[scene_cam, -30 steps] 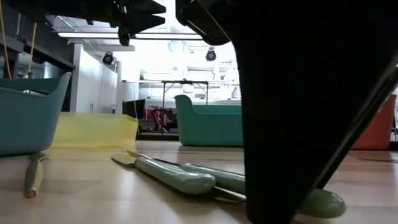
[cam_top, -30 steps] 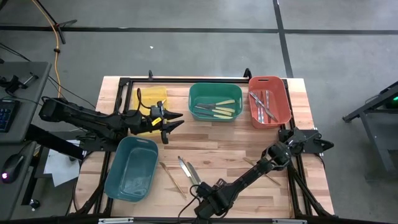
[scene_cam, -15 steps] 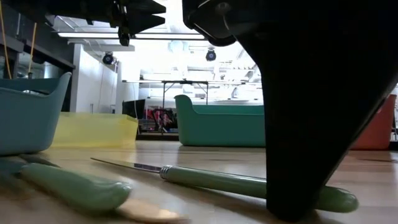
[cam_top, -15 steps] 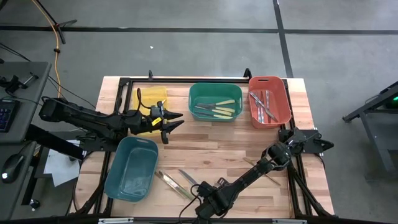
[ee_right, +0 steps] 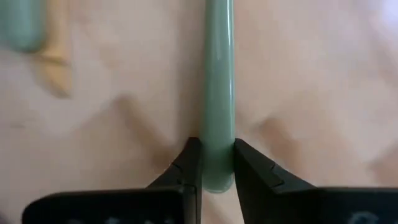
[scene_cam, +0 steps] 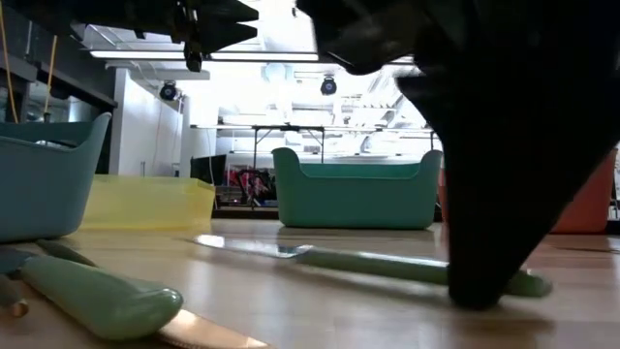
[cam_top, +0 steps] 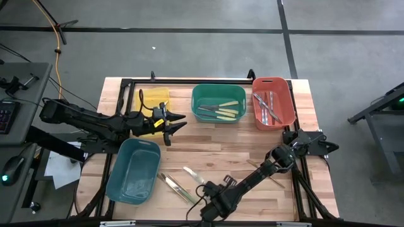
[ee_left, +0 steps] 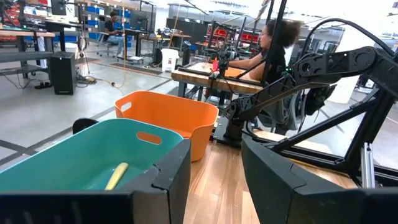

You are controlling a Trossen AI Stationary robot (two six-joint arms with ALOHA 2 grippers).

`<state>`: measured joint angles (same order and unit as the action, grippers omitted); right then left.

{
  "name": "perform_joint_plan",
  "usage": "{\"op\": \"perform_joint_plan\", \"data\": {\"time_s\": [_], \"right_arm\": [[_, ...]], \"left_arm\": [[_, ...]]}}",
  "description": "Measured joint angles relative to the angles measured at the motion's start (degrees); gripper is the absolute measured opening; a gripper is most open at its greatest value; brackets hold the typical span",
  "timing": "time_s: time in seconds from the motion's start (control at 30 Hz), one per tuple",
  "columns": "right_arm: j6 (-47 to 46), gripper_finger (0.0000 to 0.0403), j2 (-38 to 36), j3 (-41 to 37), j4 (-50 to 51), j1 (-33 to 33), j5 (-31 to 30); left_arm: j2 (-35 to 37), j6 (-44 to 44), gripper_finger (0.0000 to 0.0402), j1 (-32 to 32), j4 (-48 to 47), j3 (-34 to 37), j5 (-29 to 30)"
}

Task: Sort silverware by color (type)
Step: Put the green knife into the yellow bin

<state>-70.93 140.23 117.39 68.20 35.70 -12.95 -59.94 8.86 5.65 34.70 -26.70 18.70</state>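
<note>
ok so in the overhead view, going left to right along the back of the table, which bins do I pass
yellow bin → green bin → red bin

Robotics lab or workshop, open-plan and industrial. Bare grey concrete floor (cam_top: 189, 57) with dark seams around a light wooden tabletop (cam_top: 214, 142) bolted into a black metal frame. Keyboard (cam_top: 5, 116) and mouse (cam_top: 12, 169) on a side desk at 9 o'clock, orange cable (cam_top: 59, 39) trailing toward 11 o'clock. Beyond the tabletop: long workbenches (ee_left: 205, 78), blue storage bins on shelving (ee_left: 102, 9), ceiling strip lights (scene_cam: 194, 53), more dark robot arms on stands (ee_left: 311, 68). Person seated at a bench (ee_left: 273, 53), another farther back (ee_left: 112, 28).
</note>
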Motion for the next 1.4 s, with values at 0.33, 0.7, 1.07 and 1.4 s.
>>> {"op": "perform_joint_plan", "data": {"time_s": [0.33, 0.7, 1.07, 1.4], "right_arm": [[0.0, 0.0048, -1.4, -0.5, 14.4, -0.1, -2.9], [1.3, 0.0048, -1.8, -0.4, 22.3, 0.8, -2.9], [-6.8, 0.0048, -23.9, -25.4, 12.1, 0.5, -5.8], [-9.4, 0.0048, -48.1, -58.3, -25.7, 0.2, -27.0]], "left_arm": [[0.0, 0.0, 0.0133, 0.0, -0.1, 0.0, 0.0], [0.0, 2.2, 0.0133, 0.1, -0.6, 0.0, -2.2], [0.0, 3.1, 0.0133, 0.1, -0.4, 0.0, -3.3], [0.0, -3.2, 0.0133, 0.9, 1.2, 0.0, -3.2]]}}
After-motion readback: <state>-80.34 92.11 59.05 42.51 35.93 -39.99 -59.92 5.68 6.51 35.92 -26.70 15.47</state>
